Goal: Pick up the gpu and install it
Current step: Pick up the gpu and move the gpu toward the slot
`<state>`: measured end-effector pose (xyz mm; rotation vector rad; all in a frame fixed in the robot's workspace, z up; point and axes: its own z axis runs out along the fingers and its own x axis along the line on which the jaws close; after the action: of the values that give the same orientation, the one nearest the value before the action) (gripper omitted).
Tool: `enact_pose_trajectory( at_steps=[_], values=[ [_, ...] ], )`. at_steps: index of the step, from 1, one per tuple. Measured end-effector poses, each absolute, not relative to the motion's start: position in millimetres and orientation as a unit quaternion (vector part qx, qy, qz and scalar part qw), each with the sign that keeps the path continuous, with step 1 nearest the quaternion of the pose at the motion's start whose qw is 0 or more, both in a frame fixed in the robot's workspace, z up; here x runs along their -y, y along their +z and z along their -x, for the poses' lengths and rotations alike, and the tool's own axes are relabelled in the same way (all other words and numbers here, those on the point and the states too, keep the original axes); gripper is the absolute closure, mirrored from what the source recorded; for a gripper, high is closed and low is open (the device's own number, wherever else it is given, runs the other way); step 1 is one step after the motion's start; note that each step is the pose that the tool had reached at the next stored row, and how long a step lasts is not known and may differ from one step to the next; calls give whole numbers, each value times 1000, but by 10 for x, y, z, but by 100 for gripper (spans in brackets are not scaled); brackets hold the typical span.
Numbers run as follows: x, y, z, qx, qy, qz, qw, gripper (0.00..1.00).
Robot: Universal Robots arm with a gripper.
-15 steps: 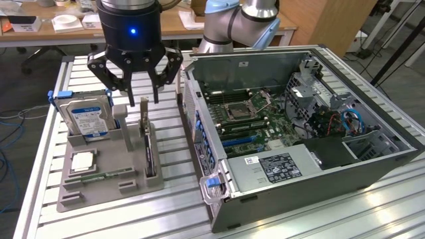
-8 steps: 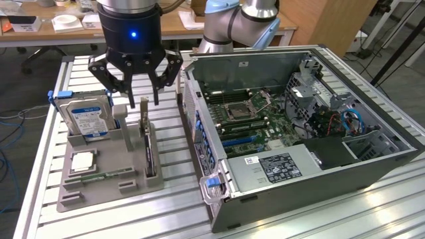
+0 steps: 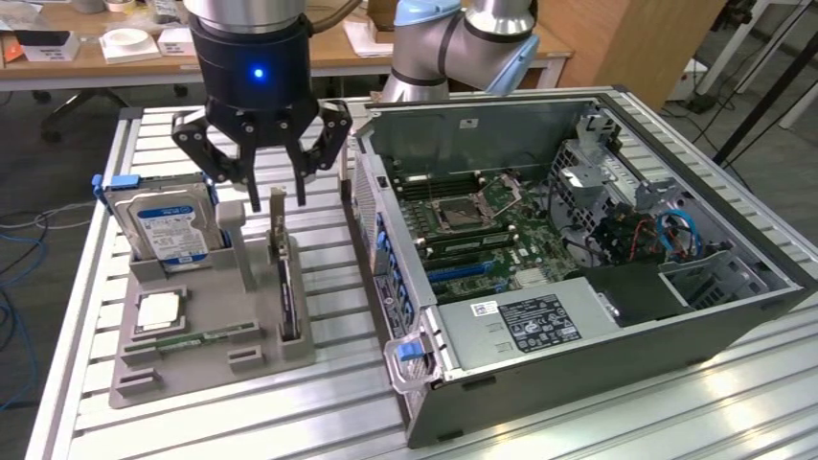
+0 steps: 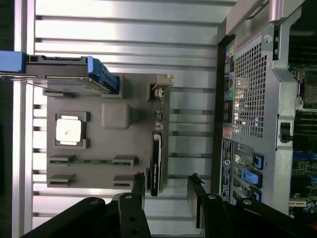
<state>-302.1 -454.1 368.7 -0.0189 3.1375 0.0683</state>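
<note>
The gpu [image 3: 285,287] stands on its long edge in a slot of the grey holder [image 3: 141,379], with its silver bracket end [image 3: 278,206] pointing up toward the far side. My gripper [image 3: 272,192] hangs open just above that end, one black finger on each side of the card's line and nothing between them. In the wrist view the gpu [image 4: 156,158] appears edge-on as a thin dark strip. It runs toward the gap of the gripper [image 4: 166,181], closer to one finger [image 4: 139,182] than to the other.
The open computer case [image 3: 715,316] lies at the exterior view's right, its motherboard [image 3: 473,220] exposed. On the holder [image 4: 129,148] also sit an upright hard drive [image 3: 167,225], a processor chip [image 3: 156,311] and a memory stick [image 3: 192,337]. The slatted aluminium table [image 3: 320,422] extends to the front.
</note>
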Motion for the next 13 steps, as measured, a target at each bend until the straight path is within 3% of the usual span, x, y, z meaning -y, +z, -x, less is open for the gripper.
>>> enact_pose_trajectory(
  at_steps=[13],
  values=[
    [4541,3614,3021,-1000,22,6,2,53]
  ],
)
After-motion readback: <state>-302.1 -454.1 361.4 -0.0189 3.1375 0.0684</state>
